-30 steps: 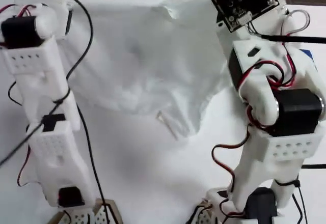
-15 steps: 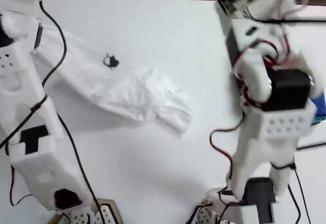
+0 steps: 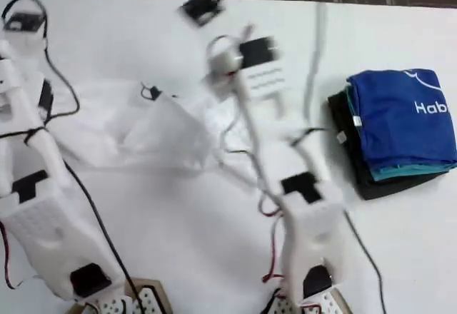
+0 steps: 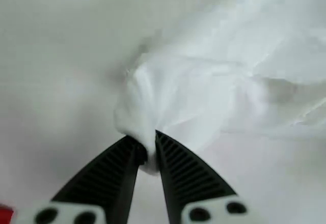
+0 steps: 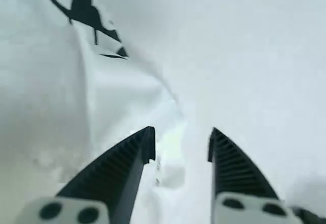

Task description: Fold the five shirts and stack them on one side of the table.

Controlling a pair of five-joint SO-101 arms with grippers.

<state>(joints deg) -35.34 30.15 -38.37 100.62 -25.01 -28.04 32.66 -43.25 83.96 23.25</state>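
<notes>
The left pincer (image 4: 146, 151) is clamped on a bunched corner of the white shirt (image 3: 136, 132), left of centre on the tabletop (image 3: 200, 242), seemingly to pull it flat. The right pincer (image 5: 181, 145) gapes over its edge.

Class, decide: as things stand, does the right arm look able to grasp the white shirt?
Probably yes: the right gripper hangs open just over the white shirt, with nothing between them.
</notes>
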